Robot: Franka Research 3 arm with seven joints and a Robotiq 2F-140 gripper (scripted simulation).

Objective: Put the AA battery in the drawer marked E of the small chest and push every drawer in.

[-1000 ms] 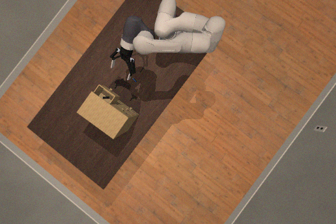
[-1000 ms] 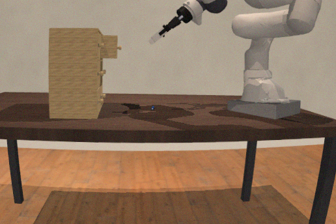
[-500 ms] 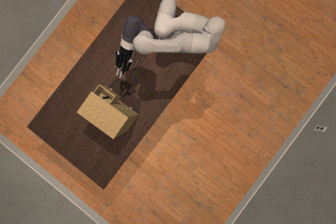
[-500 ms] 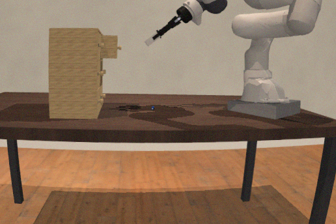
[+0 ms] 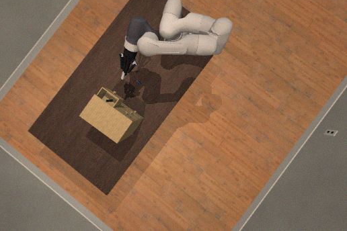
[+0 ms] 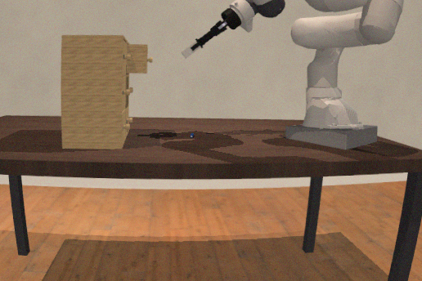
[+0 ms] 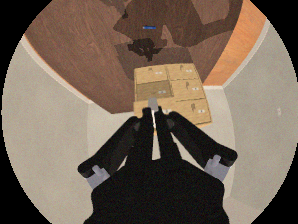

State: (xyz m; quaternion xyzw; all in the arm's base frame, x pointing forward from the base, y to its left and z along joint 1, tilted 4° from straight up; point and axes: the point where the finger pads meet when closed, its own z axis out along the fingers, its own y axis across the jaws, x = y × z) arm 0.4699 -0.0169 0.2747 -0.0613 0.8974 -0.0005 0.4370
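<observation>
The small wooden chest stands upright on the table. One top-row drawer is pulled partly out, level; the others look pushed in. A small dark object lies in that drawer. A small blue cylinder lies on the table in front of the chest. I cannot tell from looks alone which is the AA battery. My gripper is shut and empty, in the air before the open drawer, pointing obliquely down towards the chest. The drawer letters are not legible.
The dark table carries the chest and the arm's base. Drawer knobs stick out of the chest's front, and the open drawer's knob points towards my fingers. The arm's shadow falls around the blue cylinder.
</observation>
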